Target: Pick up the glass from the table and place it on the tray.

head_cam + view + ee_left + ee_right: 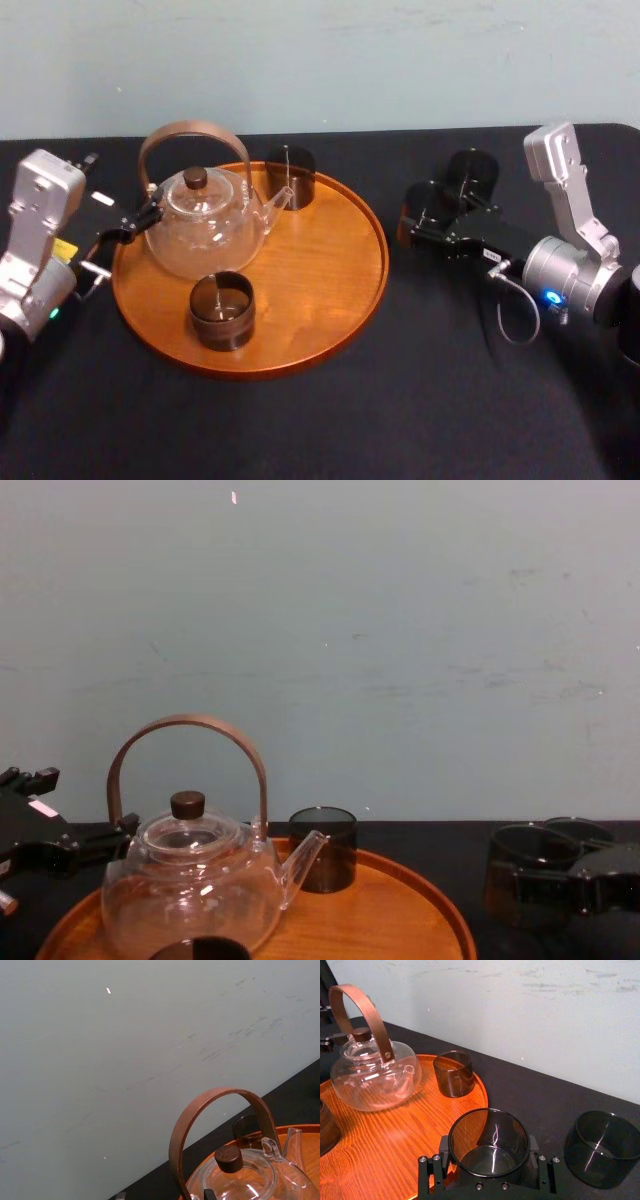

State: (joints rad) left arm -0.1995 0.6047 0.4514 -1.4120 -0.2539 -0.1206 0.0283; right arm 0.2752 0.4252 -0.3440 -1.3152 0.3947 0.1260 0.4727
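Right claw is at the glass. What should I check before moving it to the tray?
1. Glass seated in the right claw: ok, a finger hugs each side.
2. Glass lifted off the table: cannot tell.
3. Spare glass apart from the gripped one: ok.
4. Bare wood on the tray's right part for set-down: ok.
5. Left claw out of the path, beside the teapot at the tray's left: ok.

Pale greenish wall [400, 600], seemingly scuffed.
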